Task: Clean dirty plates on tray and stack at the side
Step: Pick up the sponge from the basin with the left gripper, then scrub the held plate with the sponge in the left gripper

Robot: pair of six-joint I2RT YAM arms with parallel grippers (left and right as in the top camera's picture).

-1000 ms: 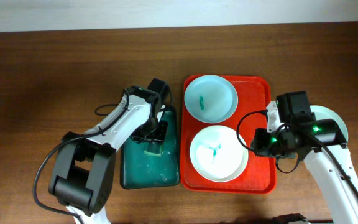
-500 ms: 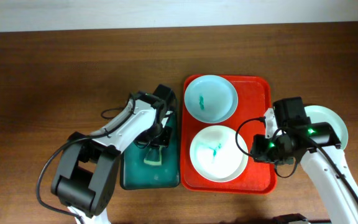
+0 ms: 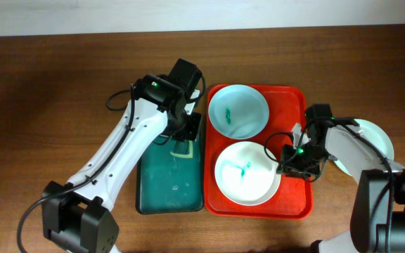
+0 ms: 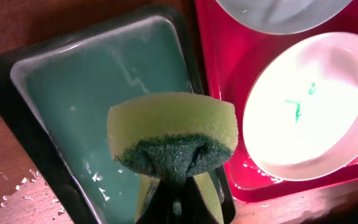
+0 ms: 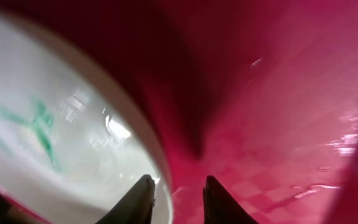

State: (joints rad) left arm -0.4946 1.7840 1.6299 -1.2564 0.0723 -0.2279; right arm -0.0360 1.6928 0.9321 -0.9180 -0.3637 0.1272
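The red tray (image 3: 293,112) holds a pale aqua plate (image 3: 238,111) with a teal smear at the far end and a white plate (image 3: 244,173) with a teal smear at the near end. A second aqua plate (image 3: 373,139) lies on the table right of the tray. My left gripper (image 3: 182,139) is shut on a yellow-green sponge (image 4: 173,132), held above the dark green tray (image 3: 167,190). My right gripper (image 3: 287,160) is open at the white plate's right rim (image 5: 157,149); one finger is over the plate, the other over the red tray floor (image 5: 272,124).
The dark green tray (image 4: 98,87) holds a shallow film of soapy water and sits against the red tray's left edge. Water drops lie on the wooden table (image 4: 17,186) beside it. The white plate (image 4: 309,106) lies right of the sponge.
My left arm has lifted the sponge from the green tray's water toward its far end. My right gripper has lowered and now straddles the white plate's rim.
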